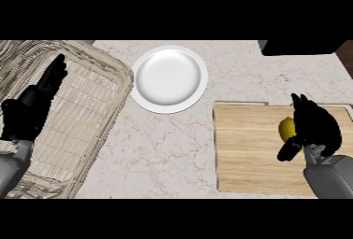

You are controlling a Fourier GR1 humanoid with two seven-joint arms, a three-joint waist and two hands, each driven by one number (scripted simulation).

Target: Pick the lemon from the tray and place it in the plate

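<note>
My right robot hand [314, 126] is curling round the small yellow lemon [286, 128] on the flat wooden tray [251, 154], fingers closing across its middle; I'm judging it light, hard-skinned and liable to roll. The round white plate [169, 78] is waiting far to its left across bare marble tabletop [165, 149], nothing blocking, while my left robot hand [38, 105] is resting open over the woven wicker basket [86, 116].
</note>
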